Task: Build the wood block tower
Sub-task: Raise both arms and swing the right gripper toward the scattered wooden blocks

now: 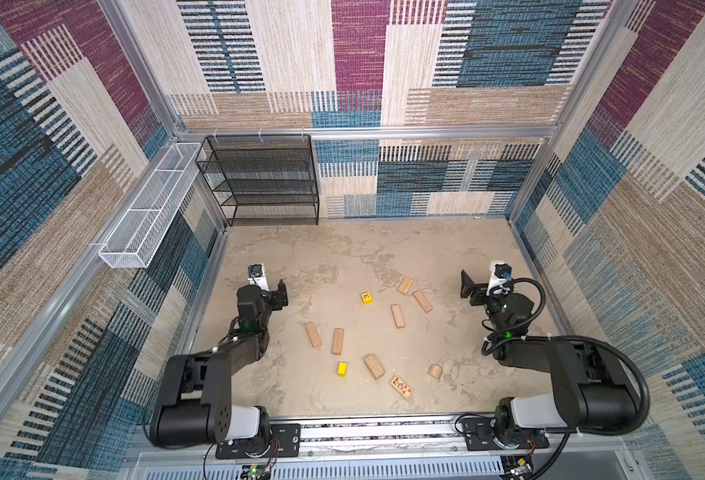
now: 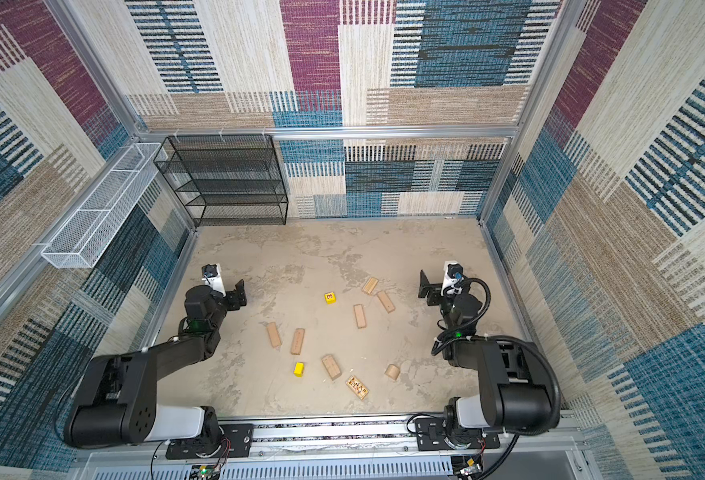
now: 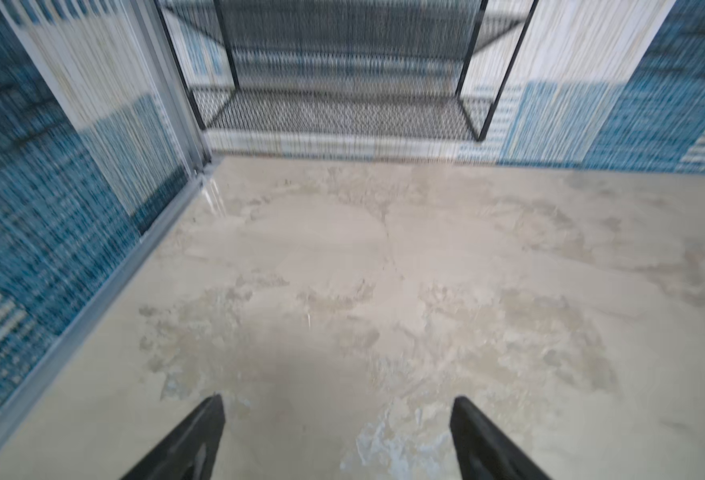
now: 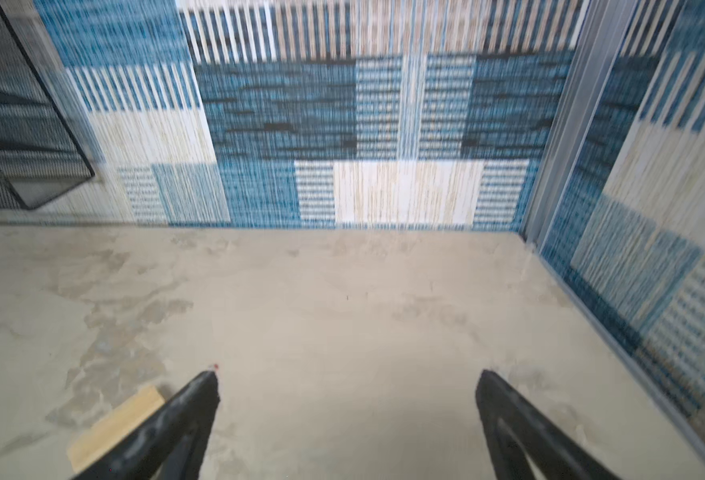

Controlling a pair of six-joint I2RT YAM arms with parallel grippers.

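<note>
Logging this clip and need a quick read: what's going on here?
Nothing is being handled yet. The left gripper and right gripper both hang open and empty at opposite sides of the mottled beige table. The wood blocks lie scattered between them, none stacked: six plain tan oblongs, a dark-patterned tan block, a rounded tan piece, a plain yellow block and a yellow cube with a red letter. No tower has been started.

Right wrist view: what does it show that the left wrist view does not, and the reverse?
Only the right wrist view: the right gripper and a tan block partly hidden by its finger. Only the left wrist view: the left gripper and the shelf's whole bottom tier. Both: table, some shelf, jaws open and empty.
</note>
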